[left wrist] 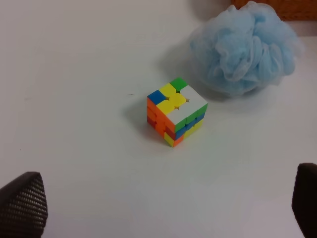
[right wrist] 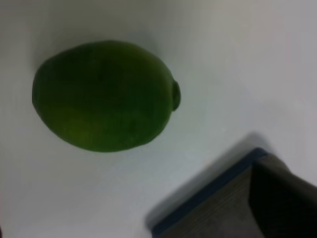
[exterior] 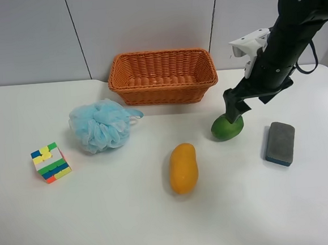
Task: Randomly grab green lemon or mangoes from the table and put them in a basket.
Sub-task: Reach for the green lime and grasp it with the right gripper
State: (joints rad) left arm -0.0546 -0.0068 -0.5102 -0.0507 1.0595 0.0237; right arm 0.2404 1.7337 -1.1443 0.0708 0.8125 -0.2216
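Observation:
The green lemon (exterior: 227,127) lies on the white table (exterior: 103,218), right of centre. It shows in the upper left of the right wrist view (right wrist: 104,96). My right gripper (exterior: 234,110) hangs just over its far-right side; its fingers look wide apart at the edges of the wrist view, and nothing is in it. The yellow-orange mango (exterior: 183,167) lies near the table's middle, apart from both grippers. The orange wicker basket (exterior: 158,53) stands at the back centre and looks empty. My left gripper (left wrist: 163,208) is open over bare table, short of the cube, and is outside the exterior high view.
A grey and blue eraser (exterior: 280,143) lies just right of the lemon and shows in the right wrist view (right wrist: 213,208). A light-blue bath pouf (exterior: 100,125) and a colour cube (exterior: 50,162) sit at the left; the left wrist view shows both, the pouf (left wrist: 245,47) beyond the cube (left wrist: 176,111).

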